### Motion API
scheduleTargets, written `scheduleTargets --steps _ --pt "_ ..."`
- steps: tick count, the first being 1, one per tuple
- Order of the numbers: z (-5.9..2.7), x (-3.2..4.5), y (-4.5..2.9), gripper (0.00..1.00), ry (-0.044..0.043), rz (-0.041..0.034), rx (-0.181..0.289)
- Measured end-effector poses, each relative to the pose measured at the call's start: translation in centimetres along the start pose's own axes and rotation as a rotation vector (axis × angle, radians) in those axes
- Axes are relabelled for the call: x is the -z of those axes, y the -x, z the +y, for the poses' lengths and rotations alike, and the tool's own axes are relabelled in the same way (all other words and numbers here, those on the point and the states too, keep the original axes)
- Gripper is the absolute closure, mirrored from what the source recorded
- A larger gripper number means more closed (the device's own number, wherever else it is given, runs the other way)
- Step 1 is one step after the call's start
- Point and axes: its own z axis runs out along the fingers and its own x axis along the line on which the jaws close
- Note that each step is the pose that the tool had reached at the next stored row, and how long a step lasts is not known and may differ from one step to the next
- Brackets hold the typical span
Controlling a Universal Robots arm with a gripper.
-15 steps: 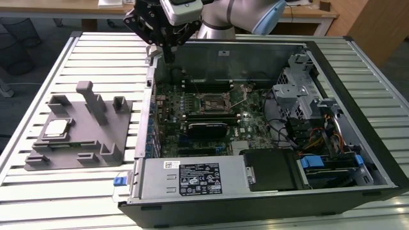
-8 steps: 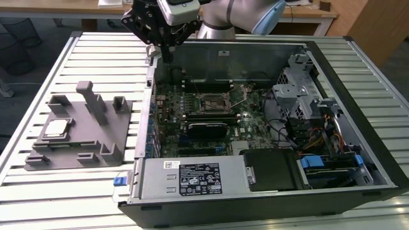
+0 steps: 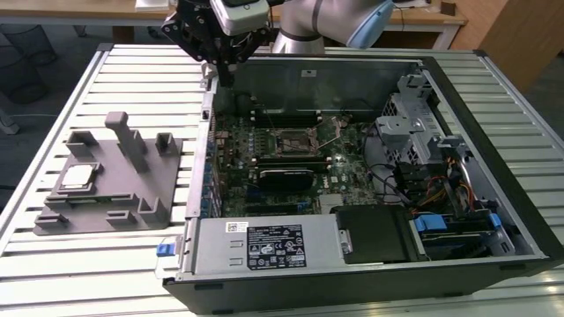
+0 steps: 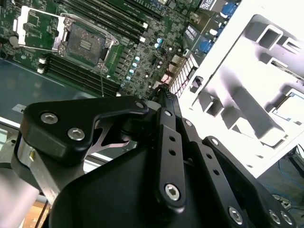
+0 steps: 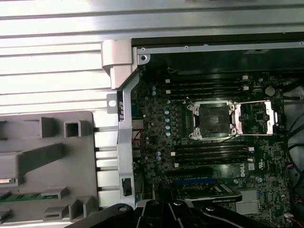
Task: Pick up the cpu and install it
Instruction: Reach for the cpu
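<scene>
The cpu (image 3: 78, 176), a small silver square chip, lies flat in the grey plastic holder block (image 3: 110, 198) on the slatted table, at the exterior view's left. My gripper (image 3: 224, 69) hangs high over the far corner of the open computer case (image 3: 493, 139), well away from the cpu and holding nothing I can see. The motherboard socket (image 3: 294, 140) sits in the middle of the board with its metal frame swung open; it shows in both wrist views, as the socket (image 5: 211, 118) and the socket (image 4: 83, 40). The gripper's black body (image 4: 156, 180) takes up the near part of the second wrist view.
The case's metal side wall (image 5: 124, 123) stands between the holder block (image 5: 47, 156) and the motherboard. Memory slots (image 5: 209, 154) flank the socket. A drive cage (image 3: 414, 132), cables and a power supply (image 3: 264, 246) crowd the case at the exterior view's right and front.
</scene>
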Motion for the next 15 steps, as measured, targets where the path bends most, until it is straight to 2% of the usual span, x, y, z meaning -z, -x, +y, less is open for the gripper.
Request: scheduleTargets --steps 15 --pt "-0.07 0.0 -0.87 0.89 -0.0001 0.0 0.0"
